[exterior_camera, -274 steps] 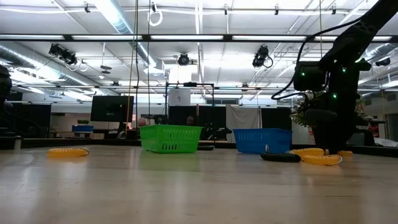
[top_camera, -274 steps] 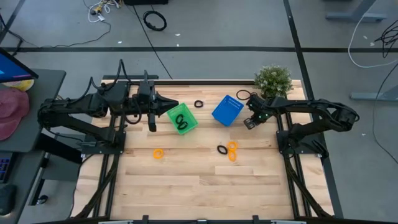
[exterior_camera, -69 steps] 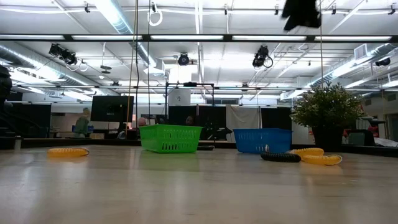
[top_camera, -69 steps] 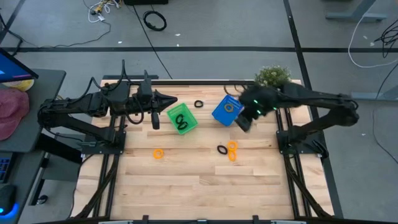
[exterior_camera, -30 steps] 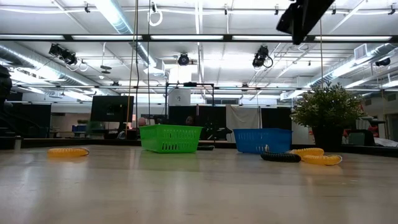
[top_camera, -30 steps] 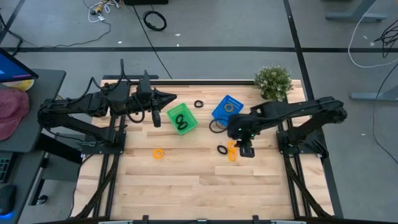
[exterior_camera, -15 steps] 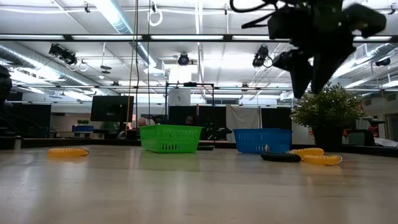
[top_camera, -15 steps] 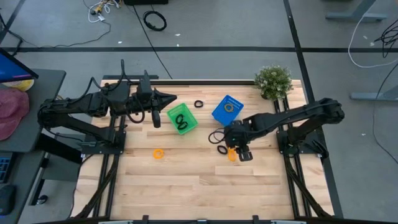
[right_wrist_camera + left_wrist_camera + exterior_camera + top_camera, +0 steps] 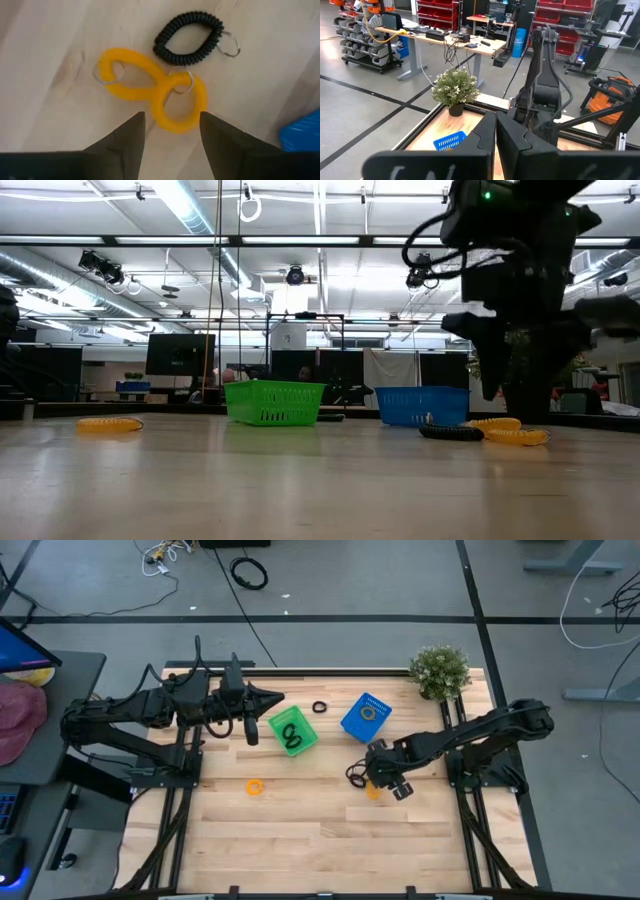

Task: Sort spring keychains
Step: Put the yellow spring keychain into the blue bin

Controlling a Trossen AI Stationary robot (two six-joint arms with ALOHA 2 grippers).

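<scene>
The right end effector [image 9: 381, 777] hangs low over the worktop [image 9: 300, 830], right above two orange spring keychains [image 9: 150, 87] and a black spring keychain [image 9: 190, 37]. Its two fingers [image 9: 122, 140] are spread apart with nothing between them, one on each side of the nearer orange loop. The two orange loops touch each other, and the black one lies just beside them. Another orange spring keychain [image 9: 255, 786] lies alone, well apart. A black spring keychain [image 9: 319, 707] sits between the green basket [image 9: 292, 731] and the blue basket [image 9: 365, 717]. The left end effector [image 9: 282, 697] waits by the green basket with its fingers pressed together.
</scene>
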